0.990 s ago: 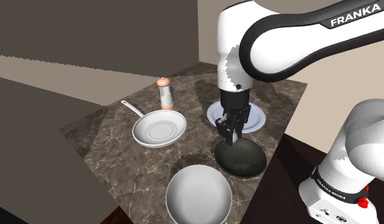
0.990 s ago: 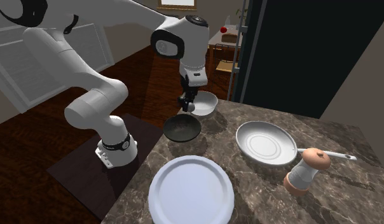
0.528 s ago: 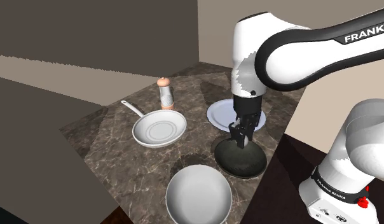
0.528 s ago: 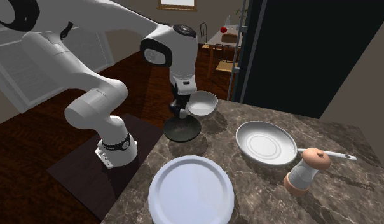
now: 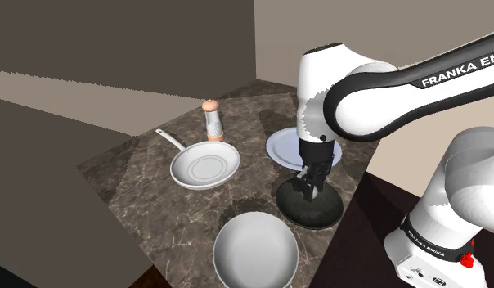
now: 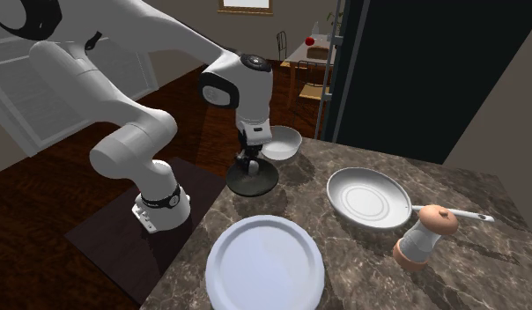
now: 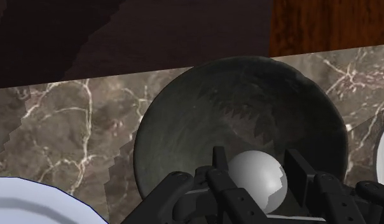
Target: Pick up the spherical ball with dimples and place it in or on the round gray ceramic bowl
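My black gripper (image 7: pixel 257 164) is shut on a pale grey ball (image 7: pixel 257 181), which sits clasped between the two fingers (image 7: pixel 217 164). Directly below lies a round dark grey bowl (image 7: pixel 241 108) on the marble counter. In the shoulder view the gripper (image 5: pixel 309 185) hangs low over that bowl (image 5: pixel 312 209), close to its inside. The second exterior view has the gripper (image 6: pixel 247 166) just above the same bowl (image 6: pixel 254 182) at the counter's corner nearest the stand. The ball's dimples cannot be made out.
A white plate (image 5: pixel 282 147) lies behind the dark bowl and a white bowl (image 5: pixel 255 252) in front of it. A white pan (image 5: pixel 204 166) and a pepper grinder (image 5: pixel 213 120) stand towards the shoulder view's left. The counter edge runs close beside the dark bowl.
The gripper has moved towards the shoulder view's right and come down over the dark bowl, carrying the ball. Its fingers have stayed shut on it.
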{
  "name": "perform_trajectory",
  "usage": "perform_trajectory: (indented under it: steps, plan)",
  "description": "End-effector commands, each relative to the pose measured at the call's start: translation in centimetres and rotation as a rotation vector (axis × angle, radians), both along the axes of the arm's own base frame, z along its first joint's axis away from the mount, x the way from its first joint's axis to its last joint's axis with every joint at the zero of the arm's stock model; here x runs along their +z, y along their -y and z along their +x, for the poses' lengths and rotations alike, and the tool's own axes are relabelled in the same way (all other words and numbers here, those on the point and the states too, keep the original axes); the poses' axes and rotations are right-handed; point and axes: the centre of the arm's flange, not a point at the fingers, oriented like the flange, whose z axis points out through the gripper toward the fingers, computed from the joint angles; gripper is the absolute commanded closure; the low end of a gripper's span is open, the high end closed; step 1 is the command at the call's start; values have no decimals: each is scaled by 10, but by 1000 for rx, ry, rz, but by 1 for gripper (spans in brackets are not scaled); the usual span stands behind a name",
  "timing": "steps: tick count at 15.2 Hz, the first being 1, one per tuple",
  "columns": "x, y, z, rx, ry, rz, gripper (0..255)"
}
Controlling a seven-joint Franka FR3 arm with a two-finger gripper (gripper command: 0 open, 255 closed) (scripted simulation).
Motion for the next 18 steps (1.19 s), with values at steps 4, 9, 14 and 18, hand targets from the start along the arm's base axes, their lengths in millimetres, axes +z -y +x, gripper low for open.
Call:
perform_trajectory:
  steps: [4, 9, 14, 18]
  plan:
    - [-12, 0, 1, 0, 1, 0, 255]
    - [-12, 0, 1, 0, 1, 0, 255]
    - [-12, 0, 1, 0, 1, 0, 0]
    - [27, 2, 6, 0, 1, 0, 0]
